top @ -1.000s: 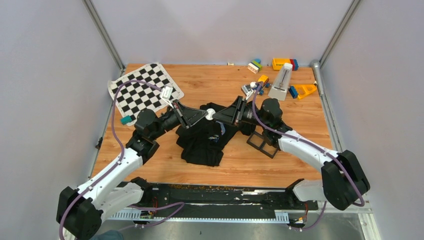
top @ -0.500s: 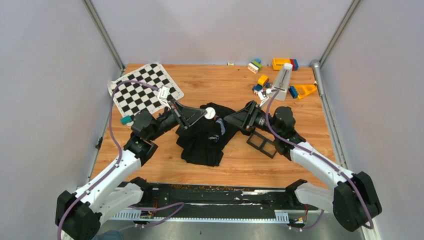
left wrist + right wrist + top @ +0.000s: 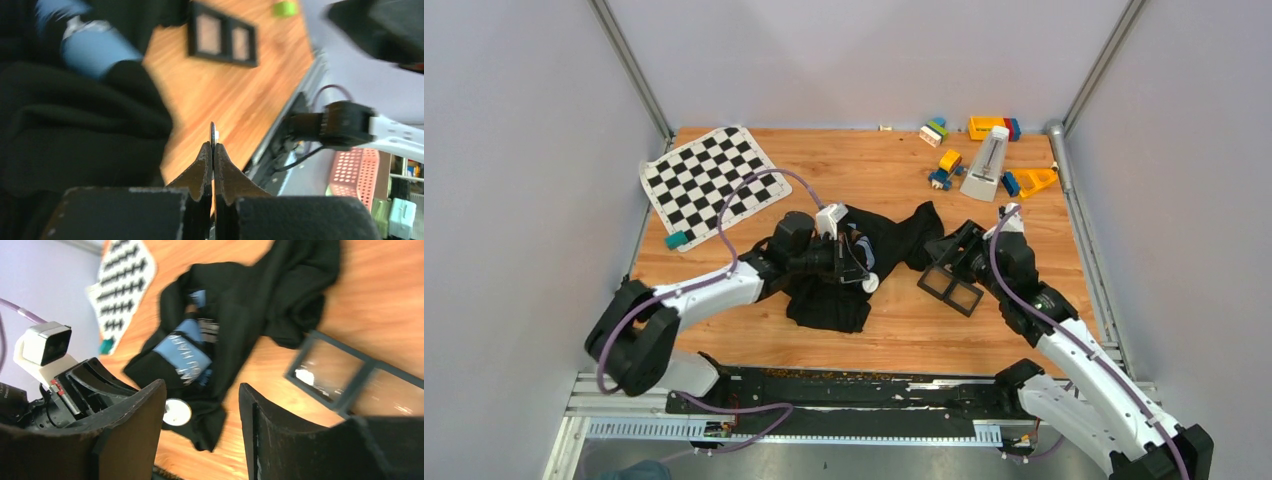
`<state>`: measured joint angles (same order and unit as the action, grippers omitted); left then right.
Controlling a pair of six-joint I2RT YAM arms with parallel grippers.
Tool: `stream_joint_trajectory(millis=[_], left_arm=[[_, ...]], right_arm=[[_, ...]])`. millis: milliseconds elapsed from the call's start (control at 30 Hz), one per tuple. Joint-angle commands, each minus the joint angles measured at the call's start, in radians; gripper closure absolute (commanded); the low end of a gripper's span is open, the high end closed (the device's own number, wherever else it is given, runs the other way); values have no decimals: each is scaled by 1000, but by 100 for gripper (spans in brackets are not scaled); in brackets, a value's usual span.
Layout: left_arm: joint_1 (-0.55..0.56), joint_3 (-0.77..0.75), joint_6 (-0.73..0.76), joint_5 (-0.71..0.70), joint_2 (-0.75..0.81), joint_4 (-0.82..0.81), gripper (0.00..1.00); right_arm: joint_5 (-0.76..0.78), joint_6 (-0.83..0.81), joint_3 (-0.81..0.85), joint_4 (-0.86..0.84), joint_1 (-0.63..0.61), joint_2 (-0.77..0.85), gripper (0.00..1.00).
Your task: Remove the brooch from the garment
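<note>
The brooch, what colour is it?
The brooch is white, clearest in the right wrist view.

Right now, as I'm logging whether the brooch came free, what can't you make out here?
Left wrist: the brooch shows only edge-on in the shut jaws of the left gripper; its face and clasp are hidden.
Right wrist: blur hides whether it touches the garment behind it.
Top: the jaws of the right gripper merge with the black frames beneath.
</note>
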<state>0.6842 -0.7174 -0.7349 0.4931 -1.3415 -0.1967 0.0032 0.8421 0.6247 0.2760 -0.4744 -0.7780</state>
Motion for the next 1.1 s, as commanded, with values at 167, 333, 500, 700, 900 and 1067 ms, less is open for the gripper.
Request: stream_joint_trajectory(millis=[167, 333, 500, 700, 900, 1067], left_arm=[[-322, -122, 153, -1, -349, 144, 100], [-487, -120, 144, -126, -344, 132, 100], [-396, -142, 297, -272, -180, 180, 100], [-188, -82, 468, -385, -47, 98, 100], [-175, -40, 475, -476, -23, 72, 100], [-175, -37, 470, -490, -31, 81, 100]], right_arm=[[240, 44, 24, 267, 5, -76, 57], [61, -180, 25, 155, 5, -179, 55], [-99, -330, 89, 131, 4, -360, 52], [-57, -399, 143, 140, 4, -477, 49], [-17, -490, 162, 123, 3, -521, 43], [-53, -507, 187, 109, 5, -591, 43]])
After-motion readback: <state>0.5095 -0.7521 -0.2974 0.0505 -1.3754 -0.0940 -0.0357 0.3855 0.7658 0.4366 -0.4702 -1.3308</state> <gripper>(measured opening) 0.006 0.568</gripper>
